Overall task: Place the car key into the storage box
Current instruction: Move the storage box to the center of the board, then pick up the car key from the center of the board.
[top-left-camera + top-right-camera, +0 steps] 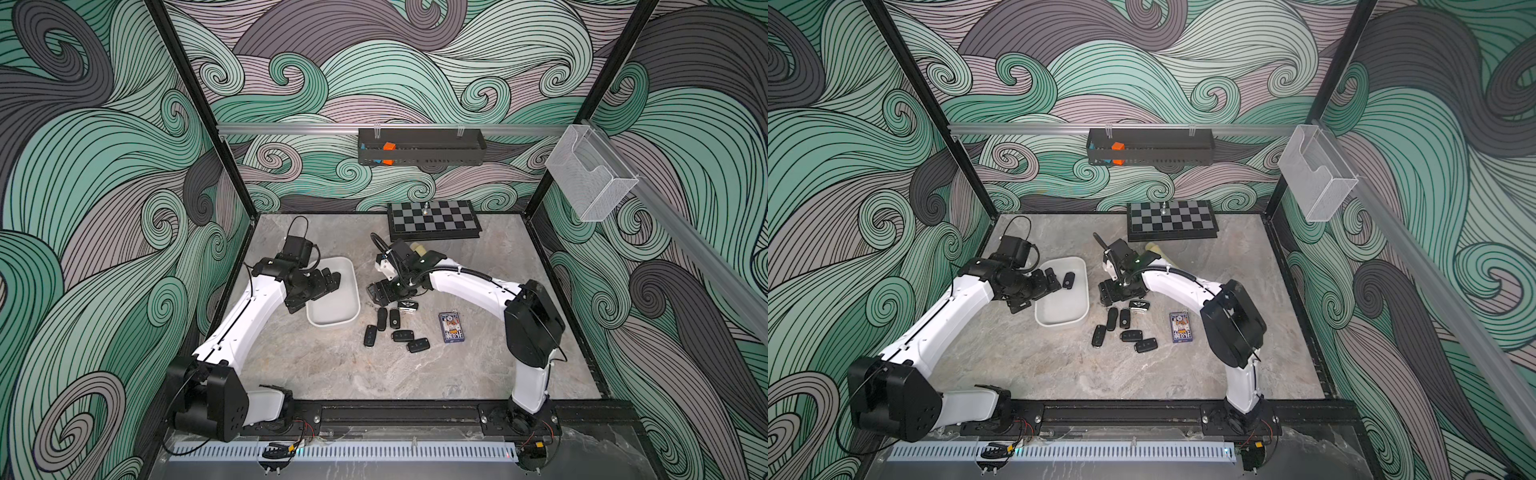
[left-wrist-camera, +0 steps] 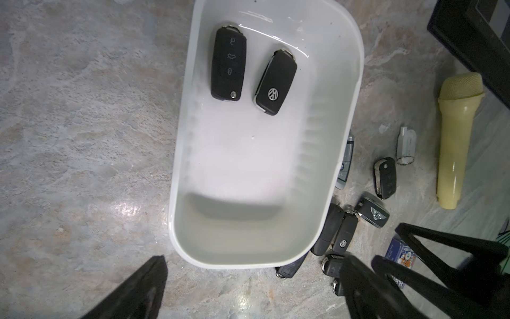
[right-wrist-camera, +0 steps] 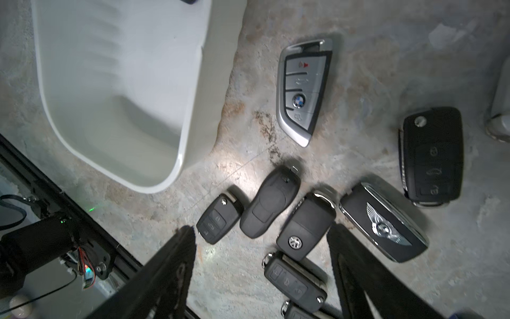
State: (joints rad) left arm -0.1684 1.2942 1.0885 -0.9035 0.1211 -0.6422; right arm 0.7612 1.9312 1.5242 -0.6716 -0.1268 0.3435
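Left gripper (image 2: pixel 254 259): jaws wide apart, empty, hanging over the near end of the storage box (image 2: pixel 356 91). Two car keys lie flat on the box floor, out ahead of its fingertips, close together but apart: a button-face key (image 2: pixel 228 63) and a badge-up key (image 2: pixel 276 82).

Right gripper (image 3: pixel 260 229): jaws apart, clamped on nothing, over the loose cluster of keys on the table (image 3: pixel 358 69). The box wall stands near, off beyond one finger.

- Between the fingers: a round-badge flip key (image 3: pixel 303 229), crowded against a smooth oval key (image 3: pixel 269 205).
- Just by the finger nearer the box: a small three-button key (image 3: pixel 216 221).
- Just outside the other finger: a winged-badge key (image 3: pixel 383 223).
- Farther ahead, lying alone beside the box wall: a silver key (image 3: pixel 303 91).

The likely next pick is the round-badge flip key, since it sits most squarely in the gap. The fingers are blurred here, so I cannot tell how high the tips ride above it.

Handling, by judgement: these are hard plastic shells, light and stiff with smooth faces, and they lie very low on a slick top.
- Best hold is across the two long edges at mid-body, away from the metal end.
- Neighbours leave little room for a finger to drop in.
- A pinch may shove the oval key or make the target skid or pivot.
- The carry to the box is short.
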